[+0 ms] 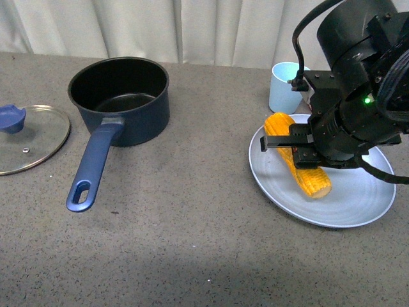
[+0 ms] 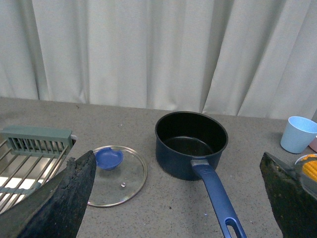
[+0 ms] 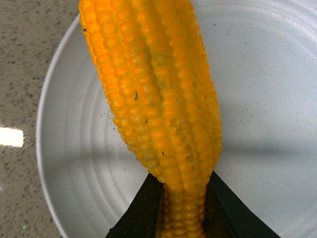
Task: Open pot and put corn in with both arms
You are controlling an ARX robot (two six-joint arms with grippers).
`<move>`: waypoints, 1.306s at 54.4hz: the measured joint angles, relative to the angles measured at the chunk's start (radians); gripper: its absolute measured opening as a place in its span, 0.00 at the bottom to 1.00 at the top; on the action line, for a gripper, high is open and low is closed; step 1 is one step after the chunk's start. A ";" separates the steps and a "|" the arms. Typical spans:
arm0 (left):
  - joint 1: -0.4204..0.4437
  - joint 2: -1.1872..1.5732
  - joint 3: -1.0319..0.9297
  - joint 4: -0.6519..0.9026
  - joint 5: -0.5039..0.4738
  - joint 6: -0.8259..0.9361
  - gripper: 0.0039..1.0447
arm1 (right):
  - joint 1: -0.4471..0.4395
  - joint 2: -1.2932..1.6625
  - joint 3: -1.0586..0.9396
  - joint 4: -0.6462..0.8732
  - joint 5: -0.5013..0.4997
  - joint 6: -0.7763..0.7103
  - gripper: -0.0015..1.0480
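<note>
Corn (image 1: 311,179) lies on the plate (image 1: 358,204), pinched by the right end effector (image 3: 182,210); left end effector (image 2: 173,203) is spread. Pot (image 1: 137,125) stands uncovered, well apart; the next move likely calls for a secure lift across.

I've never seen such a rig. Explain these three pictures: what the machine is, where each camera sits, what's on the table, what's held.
This is a robot with two arms, each ending in a gripper. The front view looks out from its body; the other two come from cameras on its wrists. On the grey table are a navy pot, open and empty, its glass lid beside it, a light-blue cup and a pale plate. The right gripper is closed on the corn, which lies on the plate; its wrist view shows the cob between the fingers. The left gripper is open and empty; its wrist view looks over pot, lid and a wire rack.
</note>
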 joint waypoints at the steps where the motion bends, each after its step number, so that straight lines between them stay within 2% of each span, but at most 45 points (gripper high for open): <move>1: 0.000 0.000 0.000 0.000 0.000 0.000 0.94 | 0.000 -0.011 -0.005 0.005 -0.009 -0.011 0.14; 13: 0.000 0.000 0.000 0.000 0.000 0.000 0.94 | 0.022 -0.089 0.064 -0.002 -0.119 -0.100 0.11; 24: 0.000 0.000 0.000 0.000 0.000 0.000 0.94 | 0.093 -0.027 0.340 -0.103 -0.159 -0.153 0.11; 41: 0.000 0.000 0.000 0.000 0.000 0.000 0.94 | 0.204 0.202 0.768 -0.288 -0.178 -0.151 0.11; 55: 0.000 0.000 0.000 0.000 0.000 0.000 0.94 | 0.265 0.293 0.936 -0.353 -0.190 -0.136 0.10; 71: 0.000 0.000 0.000 0.000 0.000 0.000 0.94 | 0.284 0.352 1.004 -0.367 -0.197 -0.115 0.09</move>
